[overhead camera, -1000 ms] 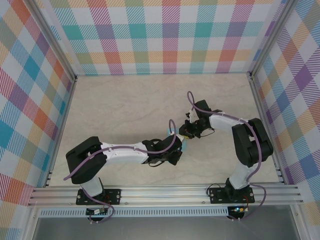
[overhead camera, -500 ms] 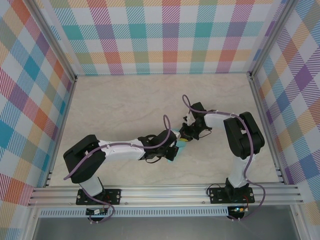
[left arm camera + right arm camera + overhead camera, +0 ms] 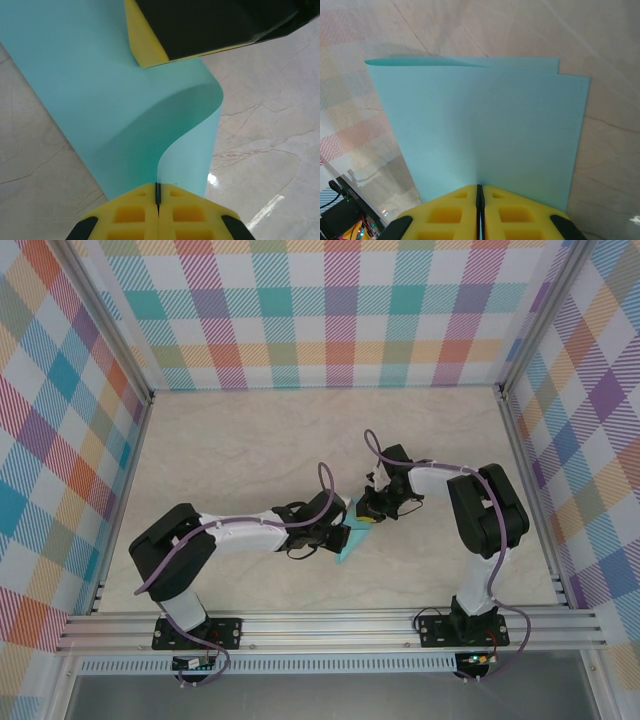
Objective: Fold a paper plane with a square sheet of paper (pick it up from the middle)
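Note:
The square sheet of paper [image 3: 351,539], light turquoise, is held between both grippers near the table's middle. My left gripper [image 3: 338,534] is shut on one edge of it; in the left wrist view the paper [image 3: 100,100] curls in an S-bend away from the closed yellow pads [image 3: 158,192]. The right gripper's yellow finger [image 3: 145,50] shows at the top of that view, on the sheet's far side. My right gripper [image 3: 368,514] is shut on the sheet too. In the right wrist view the sheet [image 3: 480,120] lies doubled over, its two far edges slightly offset, reaching out from the right gripper [image 3: 479,189].
The pale marble-patterned tabletop [image 3: 250,450] lies under and around both arms. Checked walls enclose the left, back and right, and an aluminium rail [image 3: 330,628] runs along the near edge by the arm bases.
The left gripper has drawn back to the left and turned, so more of the turquoise sheet shows between the grippers. The right arm lowered slightly early on, then stayed still.

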Tool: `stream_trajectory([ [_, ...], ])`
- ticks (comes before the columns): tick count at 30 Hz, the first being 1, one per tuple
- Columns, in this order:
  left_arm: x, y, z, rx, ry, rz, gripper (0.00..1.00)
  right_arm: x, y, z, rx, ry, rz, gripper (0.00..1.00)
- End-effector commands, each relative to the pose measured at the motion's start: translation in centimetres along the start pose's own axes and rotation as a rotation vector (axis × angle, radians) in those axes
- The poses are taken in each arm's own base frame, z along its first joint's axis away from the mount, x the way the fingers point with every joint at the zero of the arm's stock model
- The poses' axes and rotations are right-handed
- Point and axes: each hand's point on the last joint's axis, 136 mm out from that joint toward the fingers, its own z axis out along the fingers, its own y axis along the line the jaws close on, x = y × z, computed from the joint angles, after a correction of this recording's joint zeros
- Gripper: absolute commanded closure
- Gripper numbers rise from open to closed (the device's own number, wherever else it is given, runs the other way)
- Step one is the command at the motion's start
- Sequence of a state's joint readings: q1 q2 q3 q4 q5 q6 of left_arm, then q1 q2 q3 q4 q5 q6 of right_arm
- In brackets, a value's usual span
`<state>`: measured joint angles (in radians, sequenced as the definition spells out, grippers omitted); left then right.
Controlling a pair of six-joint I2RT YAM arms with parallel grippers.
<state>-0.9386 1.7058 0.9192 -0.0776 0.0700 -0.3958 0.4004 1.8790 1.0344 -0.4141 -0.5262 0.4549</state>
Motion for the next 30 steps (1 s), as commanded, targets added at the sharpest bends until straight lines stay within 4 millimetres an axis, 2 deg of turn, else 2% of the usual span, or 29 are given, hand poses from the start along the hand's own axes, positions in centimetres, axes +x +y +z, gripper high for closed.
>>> stream_trajectory([
  [1, -0.7, 0.4, 0.6, -0.011, 0.009, 0.005, 1.00, 0.5, -1.2, 0.6, 0.052, 0.022, 0.005, 0.90],
  [8, -0.6, 1.8, 1.3, -0.076, 0.017, -0.005, 1.00, 0.5, -1.1, 0.5, 0.052, 0.022, 0.005, 0.89],
  [30, 0.0, 2.3, 1.1, -0.088, 0.033, -0.047, 1.00, 0.6, -1.6, 0.7, 0.065, 0.024, 0.009, 0.89],
])
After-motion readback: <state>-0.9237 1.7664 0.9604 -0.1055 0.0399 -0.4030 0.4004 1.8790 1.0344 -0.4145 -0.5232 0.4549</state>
